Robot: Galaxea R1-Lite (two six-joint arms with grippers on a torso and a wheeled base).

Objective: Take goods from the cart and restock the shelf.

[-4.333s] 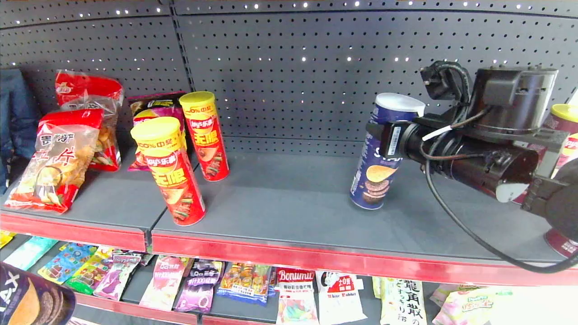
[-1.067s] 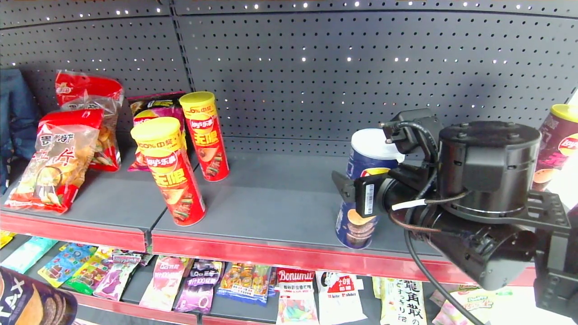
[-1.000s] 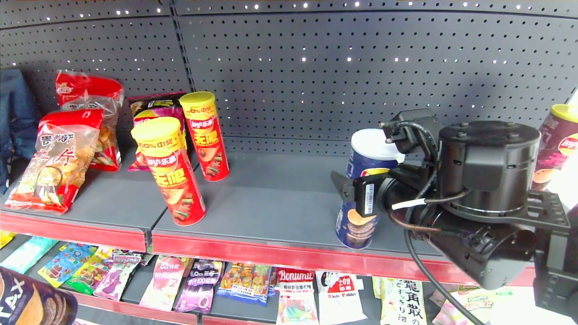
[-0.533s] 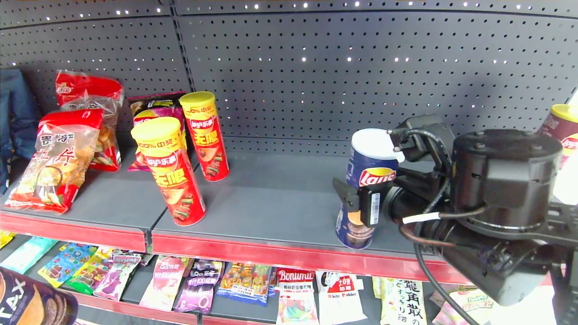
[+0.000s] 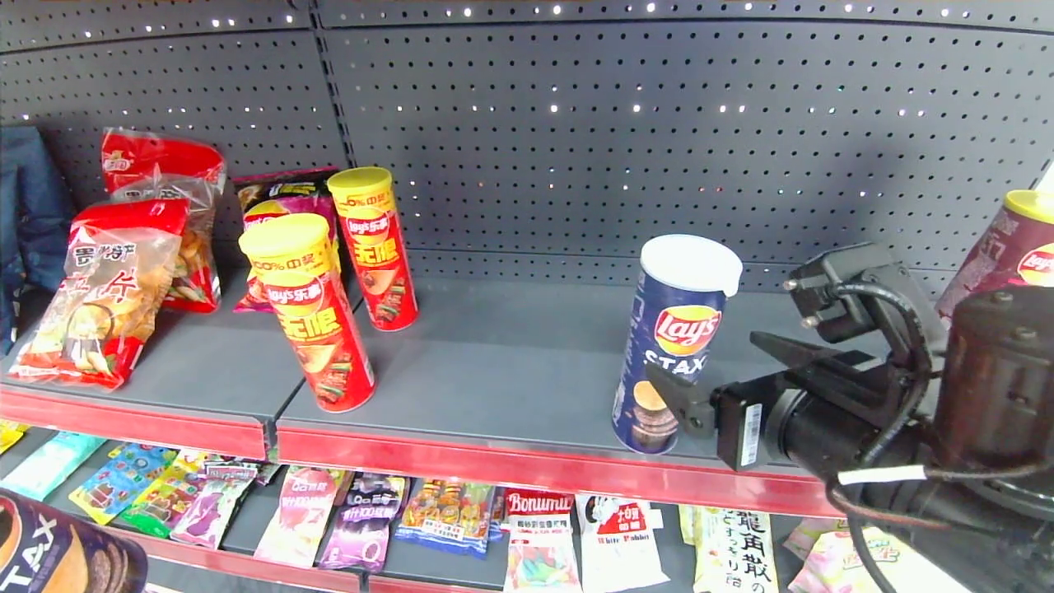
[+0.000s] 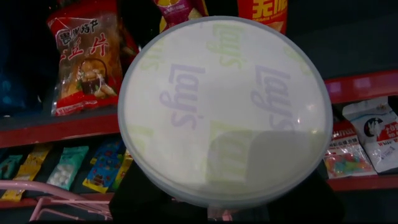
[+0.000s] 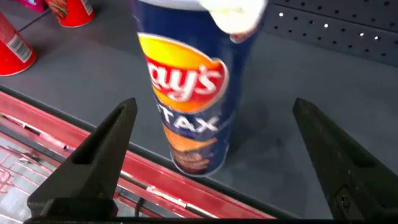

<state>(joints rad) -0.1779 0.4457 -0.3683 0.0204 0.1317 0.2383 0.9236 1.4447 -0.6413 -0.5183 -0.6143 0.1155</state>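
Note:
A blue chip can (image 5: 675,346) with a white lid stands upright on the grey shelf (image 5: 510,371), close to its red front lip. My right gripper (image 5: 713,364) is open just in front and to the right of it, fingers apart and off the can. In the right wrist view the blue can (image 7: 193,93) stands between and beyond the spread fingers (image 7: 93,168) of the right gripper (image 7: 214,107). A second blue chip can (image 5: 58,552) hangs low on the left, its lid (image 6: 224,106) facing the wrist camera, with my left gripper (image 6: 221,205) shut on it.
Two red cans with yellow lids (image 5: 306,313) (image 5: 372,247) and several snack bags (image 5: 99,288) stand at the shelf's left. A maroon can (image 5: 1017,247) is at far right. Candy bags (image 5: 445,511) fill the lower shelf. A pink cart frame (image 6: 37,199) is below.
My right gripper brought the blue can forward to the shelf's front edge, opened, and drew back to the right and down. The can now stands free.

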